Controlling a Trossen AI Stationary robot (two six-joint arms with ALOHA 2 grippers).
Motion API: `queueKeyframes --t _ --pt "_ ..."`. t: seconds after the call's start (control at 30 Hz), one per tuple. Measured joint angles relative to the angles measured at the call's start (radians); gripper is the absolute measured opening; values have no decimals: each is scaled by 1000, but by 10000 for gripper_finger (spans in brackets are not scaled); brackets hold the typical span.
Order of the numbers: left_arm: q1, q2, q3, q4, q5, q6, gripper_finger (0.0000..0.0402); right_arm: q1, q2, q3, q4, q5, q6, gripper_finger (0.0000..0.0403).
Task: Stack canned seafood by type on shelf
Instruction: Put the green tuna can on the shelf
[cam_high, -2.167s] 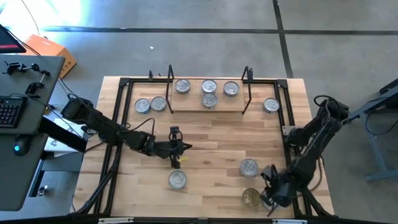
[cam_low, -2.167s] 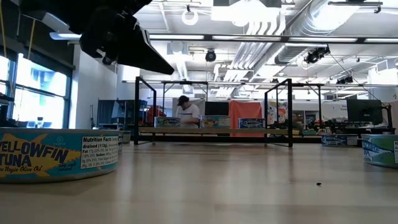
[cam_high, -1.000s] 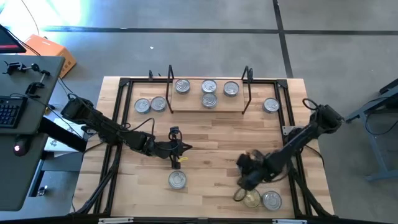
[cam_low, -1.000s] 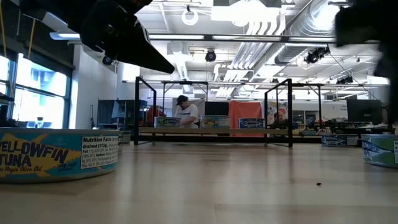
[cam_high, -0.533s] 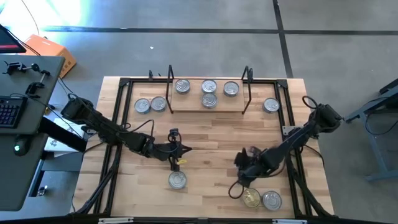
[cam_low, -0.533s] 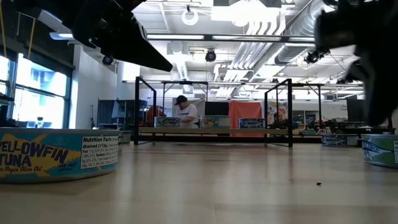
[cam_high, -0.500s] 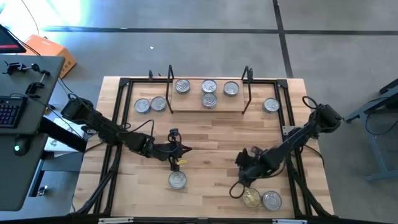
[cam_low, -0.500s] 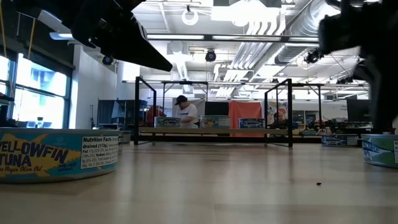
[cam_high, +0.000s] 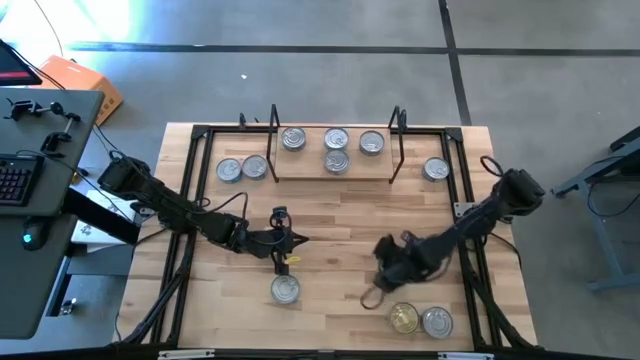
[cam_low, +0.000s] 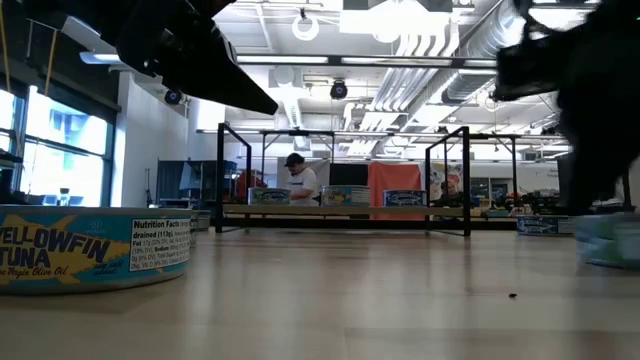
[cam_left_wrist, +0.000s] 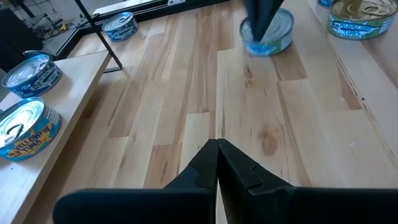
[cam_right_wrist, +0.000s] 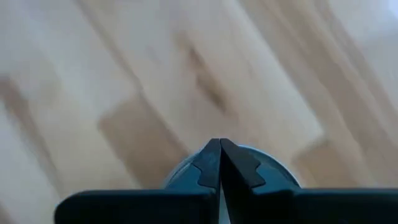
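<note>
My closed right gripper (cam_high: 385, 268) presses on a tuna can (cam_right_wrist: 227, 167) and slides it; rigid, smooth and slippery, it needs opened fingers across its side wall.

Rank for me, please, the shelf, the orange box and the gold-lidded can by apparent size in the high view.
1. shelf, clearly largest.
2. orange box, though it sits farther from the camera.
3. gold-lidded can, smallest.
</note>
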Motion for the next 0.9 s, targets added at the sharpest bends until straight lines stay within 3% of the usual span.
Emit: queueKeyframes --t 0.23,0.4,0.5,0.63,0.73,0.9 --pt "0 0 0 4 -1 2 0 -184 83 3 277 22 -259 0" --pt "0 0 0 6 -1 0 0 -218 78 -2 531 15 -483 0" --pt "0 0 0 6 -1 -10 0 -212 57 -1 587 18 -554 0" --pt "0 0 0 8 -1 -17 0 -178 13 -1 491 51 -519 0" --pt "2 9 0 24 9 -17 0 -141 -12 0 313 76 -399 0" --pt "72 88 0 135 161 7 0 -83 -1 -1 67 47 -117 0"
